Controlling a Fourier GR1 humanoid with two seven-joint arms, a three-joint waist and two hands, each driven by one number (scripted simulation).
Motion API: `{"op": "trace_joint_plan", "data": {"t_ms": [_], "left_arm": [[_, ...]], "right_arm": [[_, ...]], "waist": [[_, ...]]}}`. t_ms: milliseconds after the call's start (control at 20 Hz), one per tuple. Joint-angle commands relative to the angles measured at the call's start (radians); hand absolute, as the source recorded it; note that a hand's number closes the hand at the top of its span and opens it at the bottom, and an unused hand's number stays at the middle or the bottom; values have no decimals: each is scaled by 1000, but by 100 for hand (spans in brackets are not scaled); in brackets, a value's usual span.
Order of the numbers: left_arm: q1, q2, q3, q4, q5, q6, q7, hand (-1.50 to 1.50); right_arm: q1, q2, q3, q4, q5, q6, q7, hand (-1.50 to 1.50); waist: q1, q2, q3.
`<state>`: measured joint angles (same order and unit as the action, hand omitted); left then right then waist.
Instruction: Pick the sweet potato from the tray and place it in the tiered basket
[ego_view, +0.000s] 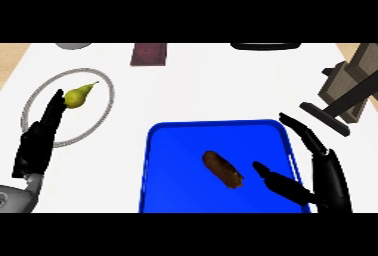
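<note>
Right hand (317, 170) spread wide over the right side of the blue tray (177, 150), thumb just beside the sweet potato (223, 169) but apart from it. Sweet potato lies near the tray's middle. Left hand (40, 137) rests with straight fingers at the left edge, over a wire-rimmed basket tier (103, 107) holding a pear (79, 95).

Left hand (37, 142) resting open, right hand (317, 165) open, fingers spread

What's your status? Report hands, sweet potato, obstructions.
Right hand open beside brown sweet potato, not touching. Potato lies on blue rectangular tray. Left hand open, resting at left. Nothing blocking.
</note>
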<state>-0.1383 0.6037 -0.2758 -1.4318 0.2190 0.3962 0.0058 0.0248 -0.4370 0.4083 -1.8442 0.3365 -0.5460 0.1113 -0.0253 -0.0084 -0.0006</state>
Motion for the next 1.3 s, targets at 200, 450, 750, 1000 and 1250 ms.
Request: {"op": "trace_joint_plan", "data": {"t_ms": [200,450,750,1000,1250], "left_arm": [[2,5,10,-9,-13,-18,-4,0],[-45,-23,0,4,-21,-16,23,0],[-71,-38,-15,18,-55,-36,30,0],[-93,-47,17,59,-43,-61,27,0],[-58,-54,54,70,-26,-74,-10,0]], "right_arm": [[16,-251,86,-229,258,278,364,-150],[-72,-267,206,-366,358,533,667,-150],[-353,-11,295,-314,376,788,1024,-150],[-425,180,333,-169,415,862,1159,-150],[-367,251,380,-81,473,862,1189,-150]], "waist": [[17,1,-7],[24,3,-8],[49,10,-3],[36,10,-2],[29,7,-1]]}}
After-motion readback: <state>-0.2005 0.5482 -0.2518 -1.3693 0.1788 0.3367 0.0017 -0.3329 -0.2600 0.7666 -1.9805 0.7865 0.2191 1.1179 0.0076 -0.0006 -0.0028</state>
